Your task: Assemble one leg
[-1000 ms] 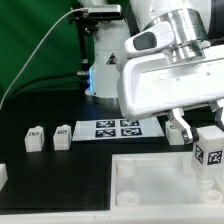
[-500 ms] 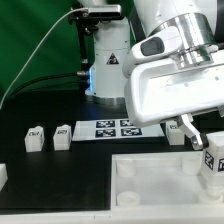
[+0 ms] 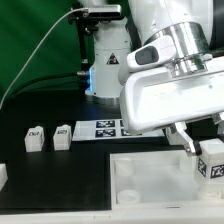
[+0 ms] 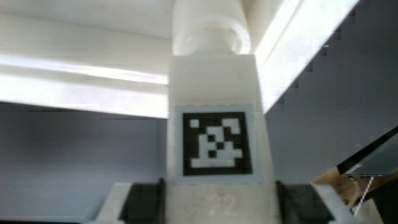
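Note:
My gripper is shut on a leg, a small white blocky peg with a black-and-white marker on its face. I hold it at the exterior view's right, just above the large white panel with round corner sockets. In the wrist view the leg fills the middle, gripped between the two dark fingers, its rounded end pointing away toward the white panel edge. Two more legs lie on the black table at the exterior view's left.
The marker board lies on the table behind the panel. A white part shows at the left edge. The robot base and a white cable stand at the back before a green curtain.
The gripper with the leg has moved down, closer to the panel. The arm's body has tilted and now covers more of the marker board.

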Action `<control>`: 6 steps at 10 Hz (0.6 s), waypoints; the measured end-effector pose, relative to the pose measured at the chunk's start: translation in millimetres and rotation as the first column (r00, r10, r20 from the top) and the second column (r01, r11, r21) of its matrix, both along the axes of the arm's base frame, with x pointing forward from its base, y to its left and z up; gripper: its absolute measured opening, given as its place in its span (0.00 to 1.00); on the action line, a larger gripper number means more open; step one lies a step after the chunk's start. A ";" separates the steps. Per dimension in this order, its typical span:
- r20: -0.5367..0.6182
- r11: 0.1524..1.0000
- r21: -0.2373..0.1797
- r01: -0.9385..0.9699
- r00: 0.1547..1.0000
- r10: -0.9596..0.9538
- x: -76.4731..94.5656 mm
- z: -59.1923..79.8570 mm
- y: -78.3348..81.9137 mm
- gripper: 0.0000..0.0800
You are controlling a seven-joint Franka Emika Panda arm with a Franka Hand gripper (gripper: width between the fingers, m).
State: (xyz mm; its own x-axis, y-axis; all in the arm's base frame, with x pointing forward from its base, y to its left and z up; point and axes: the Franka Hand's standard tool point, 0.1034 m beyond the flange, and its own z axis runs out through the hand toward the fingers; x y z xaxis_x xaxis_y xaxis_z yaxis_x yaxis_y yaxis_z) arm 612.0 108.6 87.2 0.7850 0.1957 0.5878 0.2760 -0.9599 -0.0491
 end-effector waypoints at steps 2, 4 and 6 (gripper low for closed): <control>0.046 1.000 0.005 -0.002 0.999 0.002 7.7 -1.1 -2.7 0.37; 0.015 1.000 0.008 -0.012 1.000 0.012 8.8 -0.4 -2.6 0.37; -0.003 1.000 0.008 -0.017 1.000 0.017 6.5 -4.0 -1.9 0.47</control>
